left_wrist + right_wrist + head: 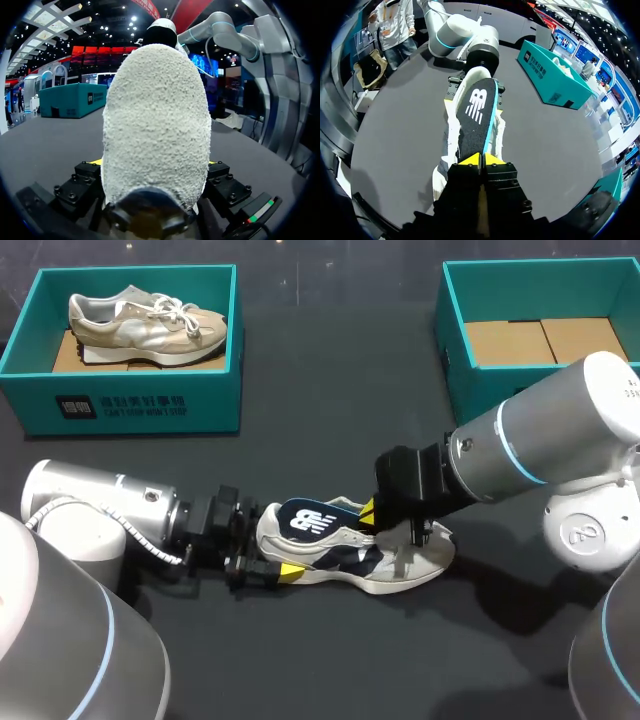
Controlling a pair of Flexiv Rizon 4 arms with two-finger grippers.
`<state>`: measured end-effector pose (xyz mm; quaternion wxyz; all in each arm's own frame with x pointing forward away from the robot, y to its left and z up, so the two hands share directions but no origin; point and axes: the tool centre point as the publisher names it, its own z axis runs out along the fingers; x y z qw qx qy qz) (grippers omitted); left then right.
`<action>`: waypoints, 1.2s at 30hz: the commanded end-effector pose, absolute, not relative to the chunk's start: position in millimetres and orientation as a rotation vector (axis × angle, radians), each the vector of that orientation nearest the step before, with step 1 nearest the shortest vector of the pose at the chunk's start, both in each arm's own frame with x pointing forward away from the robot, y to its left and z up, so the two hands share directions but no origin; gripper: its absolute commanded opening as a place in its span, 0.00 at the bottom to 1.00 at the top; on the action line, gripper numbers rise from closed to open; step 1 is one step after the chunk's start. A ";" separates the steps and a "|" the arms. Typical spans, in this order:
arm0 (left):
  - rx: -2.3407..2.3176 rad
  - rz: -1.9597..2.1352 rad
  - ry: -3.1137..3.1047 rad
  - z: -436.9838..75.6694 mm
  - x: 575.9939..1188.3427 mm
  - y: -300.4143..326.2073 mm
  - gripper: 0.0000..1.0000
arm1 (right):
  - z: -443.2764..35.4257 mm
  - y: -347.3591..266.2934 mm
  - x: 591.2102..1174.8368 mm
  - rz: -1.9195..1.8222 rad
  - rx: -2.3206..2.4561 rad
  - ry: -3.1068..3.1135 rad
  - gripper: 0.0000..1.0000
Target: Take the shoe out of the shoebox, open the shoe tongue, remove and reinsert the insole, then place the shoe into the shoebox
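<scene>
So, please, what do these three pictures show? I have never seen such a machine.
It is a robot with two arms at a dark table. One picture looks down from above; the two round ones come from cameras on the wrists. The left tool grips a white and navy shoe at its heel end. The right tool pinches the dark insole, partly inside the shoe. Behind stand two teal boxes: the left shoebox holds a beige shoe, the right shoebox shows only cardboard.
</scene>
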<state>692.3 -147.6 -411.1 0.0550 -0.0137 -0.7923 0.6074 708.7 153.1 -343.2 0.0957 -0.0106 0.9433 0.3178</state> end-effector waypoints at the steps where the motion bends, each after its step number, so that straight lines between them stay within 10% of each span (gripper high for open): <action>1: -0.041 1.845 -2.407 -413.4 690.7 -146.2 0.00 | -343.0 141.8 709.5 0.988 -0.053 2.788 0.00; 36: -0.041 1.845 -2.407 -413.4 690.7 -146.2 0.00 | -306.7 218.9 703.3 0.822 -0.397 2.964 0.00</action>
